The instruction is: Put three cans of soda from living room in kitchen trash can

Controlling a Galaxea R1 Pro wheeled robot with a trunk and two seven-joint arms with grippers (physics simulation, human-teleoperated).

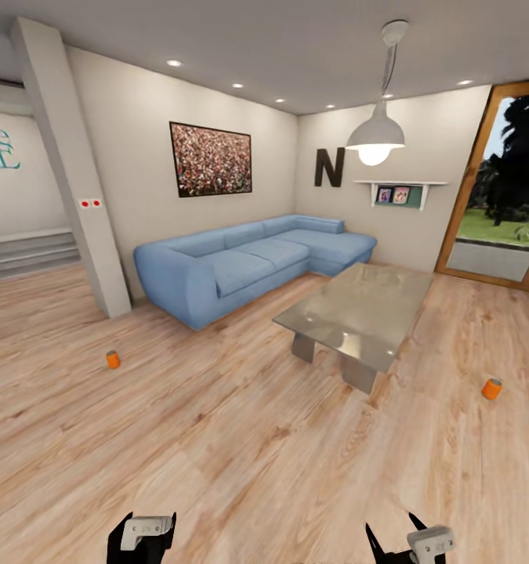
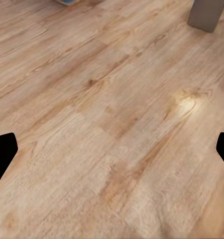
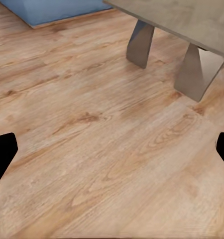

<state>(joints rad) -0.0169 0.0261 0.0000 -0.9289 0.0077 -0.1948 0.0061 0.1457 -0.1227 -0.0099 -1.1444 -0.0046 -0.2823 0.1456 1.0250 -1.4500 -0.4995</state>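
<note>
Left gripper and right gripper are held low at the near edge of the head view, each with fingers spread wide over bare wood-plank floor, nothing held between them; one orange soda can is stood upright on the floor to the left, near the white pillar; a second orange can is stood to the right, beside the glass-topped table; the blue corner sofa is set farther back against the wall.
</note>
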